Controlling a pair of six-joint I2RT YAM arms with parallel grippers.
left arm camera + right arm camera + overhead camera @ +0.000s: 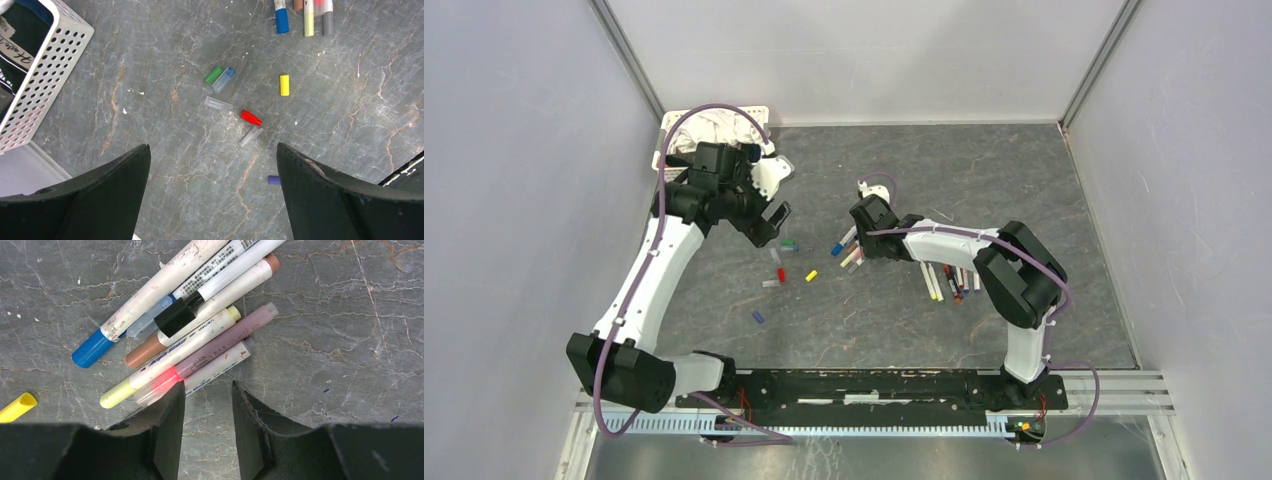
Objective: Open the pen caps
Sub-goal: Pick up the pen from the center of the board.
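Currently the left pincer (pixel 212 150) stands at full spread with nothing in it, hovering just out from the white perforated basket (pixel 50 65) over the grey veined surface (pixel 150 50). The pen caps (pixel 784 265) lie loose beneath it, a little farther from the basket. A green cap (pixel 214 74) is just beside a bluish clear cap (pixel 223 79). Then come a clear cap (pixel 218 103), a red cap (pixel 251 118) and, farther still, a yellow cap (pixel 284 85). A purple cap (pixel 273 179) lies apart from these. The right pincer (pixel 206 390) is part open with a narrow gap; bare surface shows between its fingers (pixel 170 410) and it grips nothing. Its tips sit at the edge of a cluster of pens (pixel 200 335), well away from the basket. These lie side by side: a blue-ended pen (pixel 92 351), a black-capped pen (pixel 175 317), brown, yellow and pink ones, and a white pen (pixel 220 365) nearest the gap. Whether the fingers touch it cannot be told. More pens (pixel 949 283) lie farthest from the basket, partly under the right arm (pixel 1014 270).
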